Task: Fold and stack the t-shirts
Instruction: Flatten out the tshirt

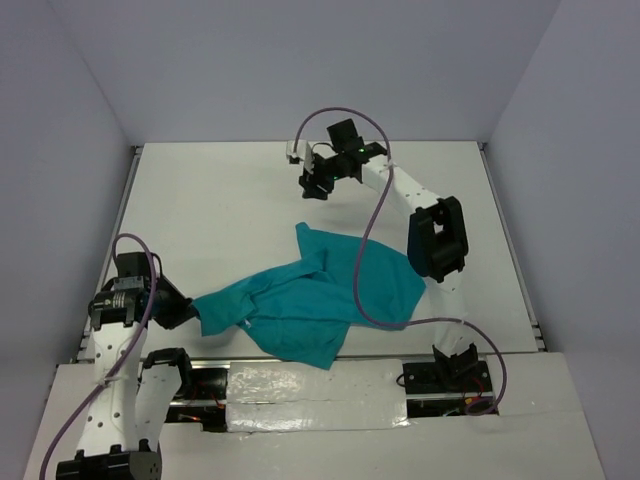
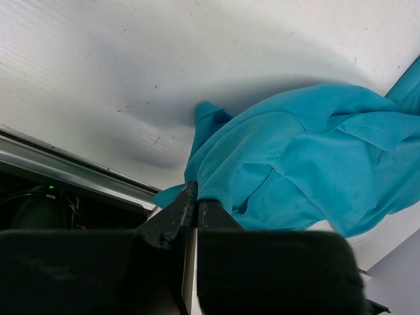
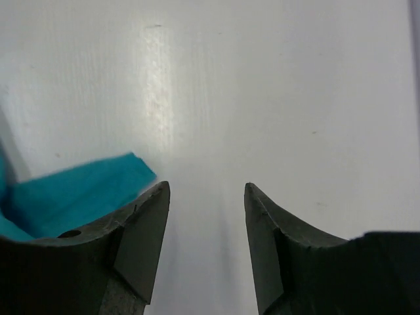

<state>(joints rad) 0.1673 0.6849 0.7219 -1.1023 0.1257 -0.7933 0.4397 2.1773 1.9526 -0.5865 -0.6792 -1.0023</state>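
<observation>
The teal t-shirt [image 1: 300, 300] lies bunched up near the front of the white table [image 1: 220, 190]. The left gripper [image 2: 195, 197] pinches its edge tight. The right gripper [image 3: 207, 190] hangs open, holding nothing. The right arm [image 1: 435, 240] hides one side of the shirt.

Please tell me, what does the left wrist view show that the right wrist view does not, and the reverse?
Only the left wrist view: the left fingers shut on an edge of the bunched teal t-shirt, and a metal rail at the table's edge. Only the right wrist view: the right fingers apart, with nothing between them. Both: teal cloth and the white table.
</observation>
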